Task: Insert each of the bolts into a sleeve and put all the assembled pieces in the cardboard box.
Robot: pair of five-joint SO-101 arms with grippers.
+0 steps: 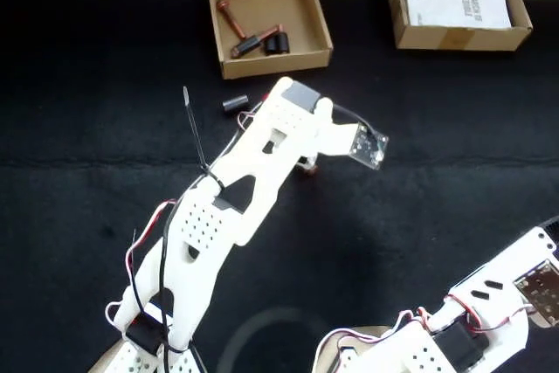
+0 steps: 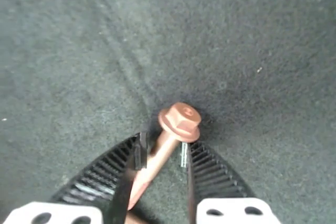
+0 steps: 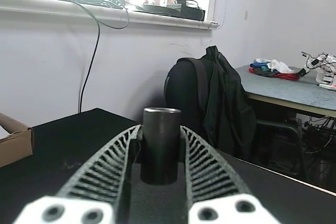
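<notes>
Left pincer closing on copper bolt, shank between the fingers, head past the tips, over the tabletop. Right pincer clenched on upright black sleeve. Cardboard box holds some pieces; loose sleeve lies outside it. This pair not yet joined, so roughly midway.

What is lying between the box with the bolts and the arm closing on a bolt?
One loose black sleeve, lying on the black table. The high view shows it between the cardboard box and the left arm.
</notes>
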